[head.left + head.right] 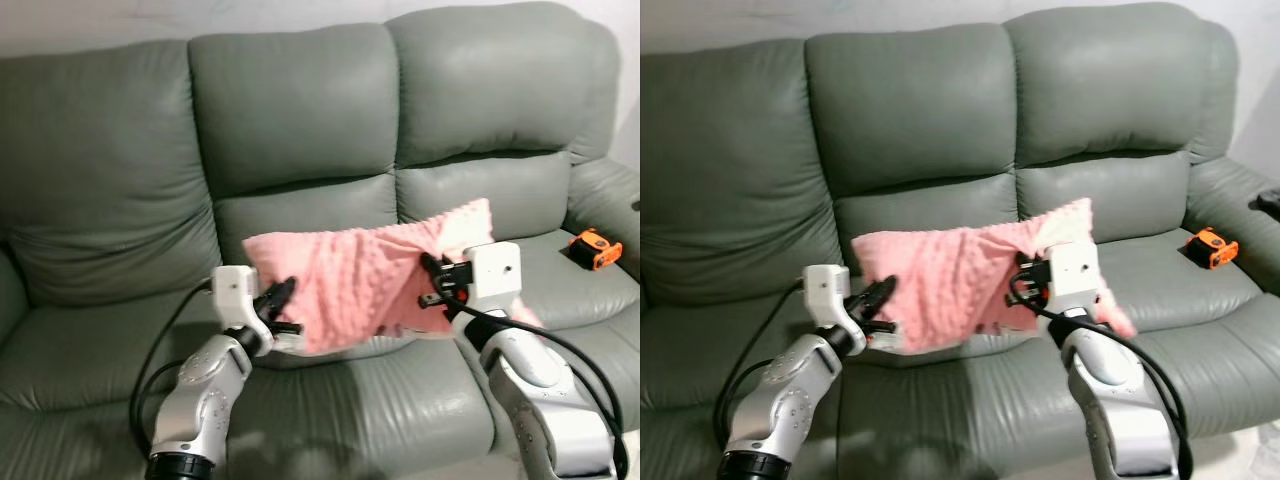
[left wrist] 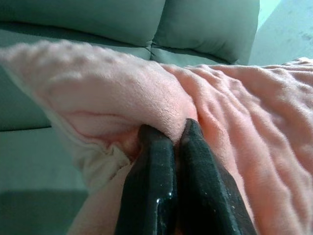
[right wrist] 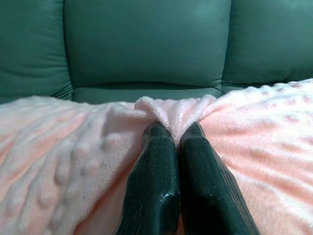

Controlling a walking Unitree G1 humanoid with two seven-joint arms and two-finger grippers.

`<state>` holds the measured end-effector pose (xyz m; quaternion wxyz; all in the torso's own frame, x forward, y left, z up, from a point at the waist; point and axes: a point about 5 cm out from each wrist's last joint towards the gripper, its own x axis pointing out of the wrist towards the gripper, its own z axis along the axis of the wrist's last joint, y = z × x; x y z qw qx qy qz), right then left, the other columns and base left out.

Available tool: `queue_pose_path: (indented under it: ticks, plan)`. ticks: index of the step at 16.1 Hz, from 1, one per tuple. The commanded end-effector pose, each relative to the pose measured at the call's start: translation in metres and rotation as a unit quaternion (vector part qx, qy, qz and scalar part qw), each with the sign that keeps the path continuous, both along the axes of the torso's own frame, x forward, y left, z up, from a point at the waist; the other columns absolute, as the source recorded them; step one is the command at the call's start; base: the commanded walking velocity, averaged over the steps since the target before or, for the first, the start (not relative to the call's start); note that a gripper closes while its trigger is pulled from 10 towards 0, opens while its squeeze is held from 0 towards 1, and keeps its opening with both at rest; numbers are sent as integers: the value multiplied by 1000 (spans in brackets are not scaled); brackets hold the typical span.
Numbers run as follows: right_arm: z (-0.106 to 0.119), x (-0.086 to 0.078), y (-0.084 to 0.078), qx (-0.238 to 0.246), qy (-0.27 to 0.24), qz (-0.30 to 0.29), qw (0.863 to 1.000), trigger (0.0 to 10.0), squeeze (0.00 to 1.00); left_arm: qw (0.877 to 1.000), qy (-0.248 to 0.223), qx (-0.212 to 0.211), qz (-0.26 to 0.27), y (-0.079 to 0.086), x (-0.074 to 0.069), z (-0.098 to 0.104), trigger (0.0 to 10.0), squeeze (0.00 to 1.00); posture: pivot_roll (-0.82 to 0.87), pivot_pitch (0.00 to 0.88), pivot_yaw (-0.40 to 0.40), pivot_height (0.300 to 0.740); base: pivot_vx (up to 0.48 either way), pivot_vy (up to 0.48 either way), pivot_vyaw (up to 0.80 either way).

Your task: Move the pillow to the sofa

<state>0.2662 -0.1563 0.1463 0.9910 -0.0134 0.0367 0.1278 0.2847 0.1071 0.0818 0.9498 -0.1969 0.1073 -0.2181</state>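
Over the middle seat of the grey sofa (image 1: 300, 120), head views: the pink pillow (image 1: 360, 280) is stretched between my two grippers, its lower edge hanging clear of the middle seat cushion. My left gripper (image 1: 285, 308) is at the pillow's lower left corner, fingers closed on the fabric. My right gripper (image 1: 432, 282) is on the right part of the pillow, well in from its edge, fingers buried in the pink material. An orange and black object (image 1: 594, 248) lies on the right seat, well apart from the pillow.

Left wrist view: my two black fingers (image 2: 151, 186) are pressed together, almost no gap, with a fold of the pillow's corner (image 2: 161, 112) pinched at their tips. Pale lining shows at the corner seam. Sofa cushions lie beyond.

Right wrist view: my fingers (image 3: 154, 181) are together, side by side, with a gathered ridge of the dotted pink fabric (image 3: 171, 115) clamped at the tips. The sofa's backrest cushions (image 3: 146, 44) stand behind the pillow.
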Motion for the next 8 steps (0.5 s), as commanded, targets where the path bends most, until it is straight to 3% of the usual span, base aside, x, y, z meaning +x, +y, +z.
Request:
queue_pose_path:
  ticks: [1,4,8]
  plan:
    - [7,1,7,7,-17,14,1000,10000,0,1000,-13,2,1,4,1,6,10000,0,-261,4,32,740,0,0,0]
    - [-1,0,5,-9,-3,4,1000,10000,0,1000,0,13,1,3,1,0,10000,0,-258,4,35,740,0,0,0]
    - [-29,-1,-29,-71,40,-86,993,10000,0,997,12,81,3,16,7,-19,10000,0,-247,18,42,740,0,0,0]
